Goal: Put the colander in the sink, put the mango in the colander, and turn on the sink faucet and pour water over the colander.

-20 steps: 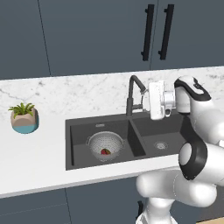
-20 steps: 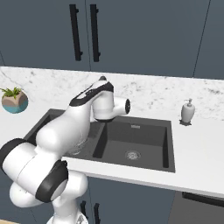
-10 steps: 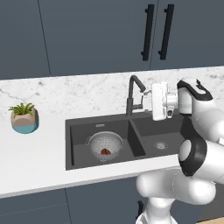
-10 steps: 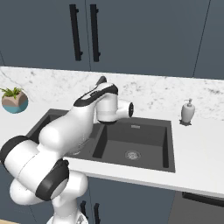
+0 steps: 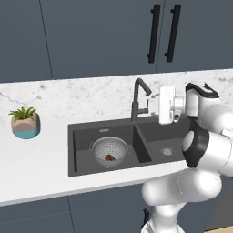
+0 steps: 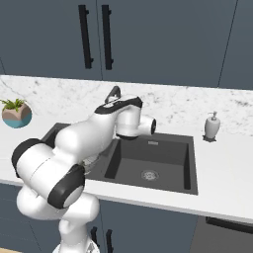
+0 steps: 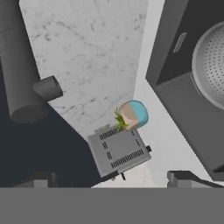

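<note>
with the mango (image 5: 109, 158) already sitting in the colander (image 5: 109, 150) at nine o'clock in the sink (image 5: 82, 136), we're on the faucet step. the gripper (image 5: 152, 105), fingers spread wide and empty, hovers at the sink faucet (image 5: 138, 98); next, i'd say, it nudges the lever.

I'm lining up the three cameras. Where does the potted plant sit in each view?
Left base view: potted plant far left on the counter.
Right base view: far left on the counter.
Hand view: centre, above a grey toaster.
Shared landmark: the sink.
</note>
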### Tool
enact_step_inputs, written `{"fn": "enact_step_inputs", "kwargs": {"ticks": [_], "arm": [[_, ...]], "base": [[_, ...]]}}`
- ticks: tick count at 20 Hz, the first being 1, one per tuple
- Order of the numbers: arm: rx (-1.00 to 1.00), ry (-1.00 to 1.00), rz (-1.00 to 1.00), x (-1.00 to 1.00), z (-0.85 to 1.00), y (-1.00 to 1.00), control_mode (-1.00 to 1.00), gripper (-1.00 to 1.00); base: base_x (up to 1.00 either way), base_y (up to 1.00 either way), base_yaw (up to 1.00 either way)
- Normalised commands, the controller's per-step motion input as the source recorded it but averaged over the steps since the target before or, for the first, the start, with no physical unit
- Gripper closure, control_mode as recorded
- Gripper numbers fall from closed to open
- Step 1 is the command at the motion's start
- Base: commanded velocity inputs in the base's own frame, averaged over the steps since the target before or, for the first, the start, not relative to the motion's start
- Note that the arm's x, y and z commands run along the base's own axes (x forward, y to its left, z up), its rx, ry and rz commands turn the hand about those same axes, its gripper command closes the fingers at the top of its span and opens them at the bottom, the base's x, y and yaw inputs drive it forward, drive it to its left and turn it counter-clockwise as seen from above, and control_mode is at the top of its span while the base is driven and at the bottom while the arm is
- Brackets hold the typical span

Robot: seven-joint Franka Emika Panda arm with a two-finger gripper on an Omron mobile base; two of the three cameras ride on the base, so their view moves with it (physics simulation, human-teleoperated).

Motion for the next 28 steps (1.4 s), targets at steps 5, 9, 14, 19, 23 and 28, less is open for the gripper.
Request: {"fn": "enact_step_inputs", "kwargs": {"ticks": [5, 9, 14, 19, 23, 28], "arm": [[0.02, 0.00, 0.00, 0.30, -0.13, 0.00, -1.00, -1.00], [0.00, 0.00, 0.00, 0.40, -0.04, 0.00, -1.00, -1.00], [0.00, 0.00, 0.00, 0.43, 0.00, 0.01, -1.00, -1.00], [0.00, -0.01, 0.00, 0.28, -0.17, 0.09, -1.00, -1.00], [0.00, -0.04, 0.00, 0.27, -0.28, 0.11, -1.00, -1.00], [0.00, -0.05, 0.00, 0.26, -0.26, 0.05, -1.00, -1.00]], "base": [[0.00, 0.00, 0.00], [0.00, 0.00, 0.00], [0.00, 0.00, 0.00], [0.00, 0.00, 0.00], [0.00, 0.00, 0.00], [0.00, 0.00, 0.00]]}}
